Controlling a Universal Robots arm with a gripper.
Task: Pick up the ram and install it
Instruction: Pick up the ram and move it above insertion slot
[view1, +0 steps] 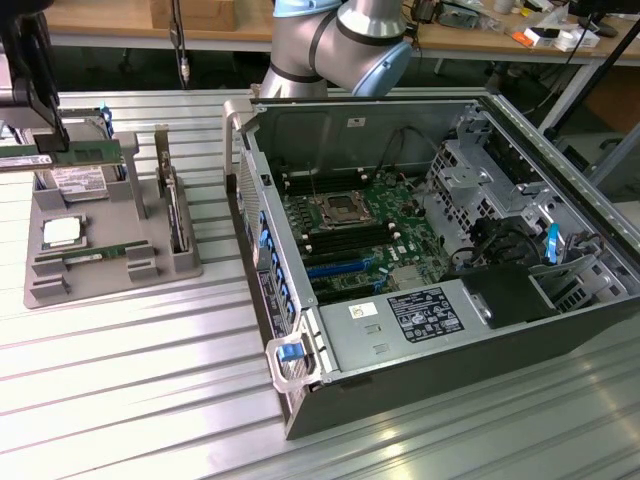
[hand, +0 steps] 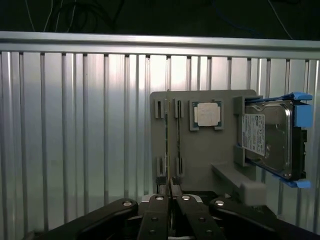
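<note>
My gripper (view1: 42, 135) hangs over the grey parts tray (view1: 110, 285) at the exterior view's left, shut on the ram (view1: 22, 158), a thin green stick held level well above the tray. In the wrist view the fingers (hand: 156, 210) close on the ram (hand: 168, 165), which shows edge-on as a narrow line over the tray (hand: 200, 160). A second green stick (view1: 95, 255) lies in a tray slot and appears edge-on (hand: 178, 130) beside the held one. The open computer case (view1: 300, 390) stands at the exterior view's right, with its motherboard memory slots (view1: 345, 238) exposed.
The tray also carries a square silver processor (view1: 62, 232) (hand: 206, 114) and a silver hard drive with a white label (hand: 270, 137) in blue rails. A thin card stands upright at the tray's edge (view1: 175, 210). The ribbed metal table (view1: 150, 400) runs between tray and case.
</note>
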